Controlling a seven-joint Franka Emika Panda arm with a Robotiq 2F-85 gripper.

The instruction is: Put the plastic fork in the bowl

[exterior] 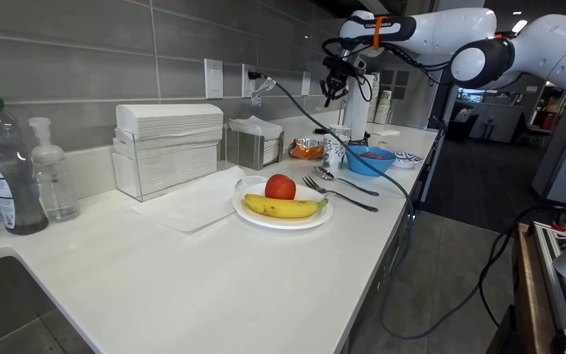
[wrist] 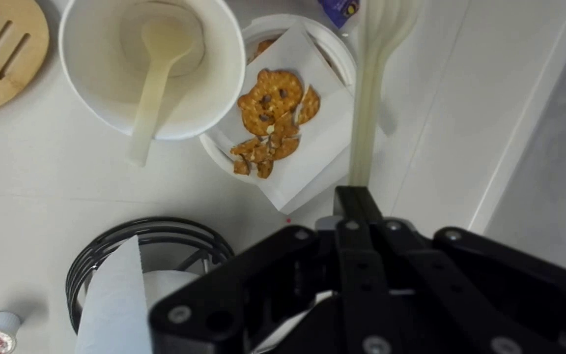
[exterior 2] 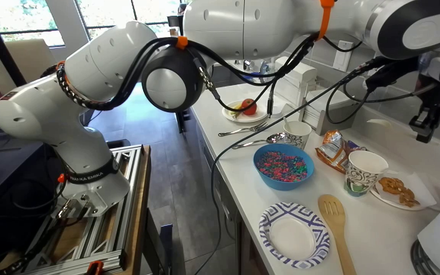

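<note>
The pale plastic fork (wrist: 367,93) shows in the wrist view, tines pointing away from my gripper (wrist: 357,196). My gripper is shut on the end of its handle. In an exterior view my gripper (exterior 2: 425,128) hangs above the counter near the wall, and a pale blurred shape beside it may be the fork's head. My gripper (exterior: 331,97) is also high up in an exterior view, where I cannot make out the fork. The round blue bowl (exterior 2: 281,185), holding colourful bits, stands on the counter in both exterior views (exterior: 359,164). It is out of the wrist view.
A paper cup (exterior 2: 361,179) with a pale spoon (wrist: 153,93) and a plate of pretzels (wrist: 219,152) lie below my gripper. Nearby are a snack bag (exterior 2: 332,149), a wooden turner (exterior 2: 334,214), a patterned plate (exterior 2: 319,244) and a paper-towel holder (wrist: 96,248). A cable (exterior 2: 266,131) crosses over the counter.
</note>
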